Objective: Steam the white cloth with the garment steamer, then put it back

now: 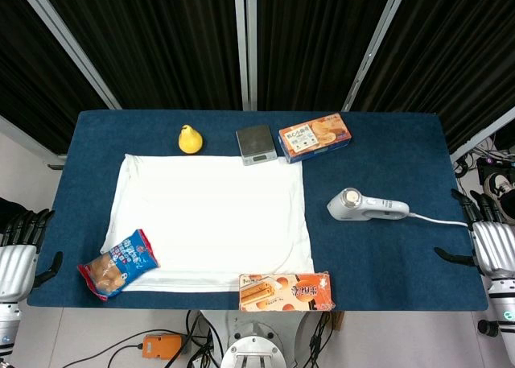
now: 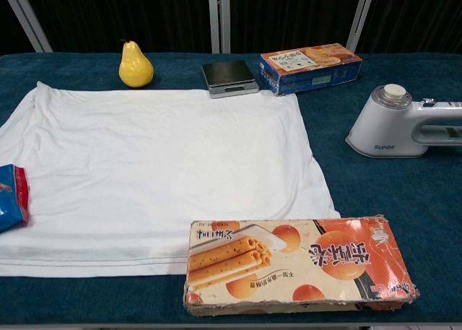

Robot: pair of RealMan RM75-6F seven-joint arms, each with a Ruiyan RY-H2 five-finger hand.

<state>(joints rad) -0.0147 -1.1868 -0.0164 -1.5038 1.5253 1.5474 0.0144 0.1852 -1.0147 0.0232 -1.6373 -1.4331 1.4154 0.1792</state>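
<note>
On the worktop (image 1: 386,263), garment steamer (image 1: 366,206) lies right of white cloth (image 1: 213,219). Left hand (image 1: 20,251) and right hand (image 1: 491,243) hang off the edges, fingers apart, holding nothing.

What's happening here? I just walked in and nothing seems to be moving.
Nothing is being handled yet. The white cloth lies spread flat on the table, and the garment steamer sits untouched to its right. The left hand and right hand wait at the table's edges, holding nothing.
</note>
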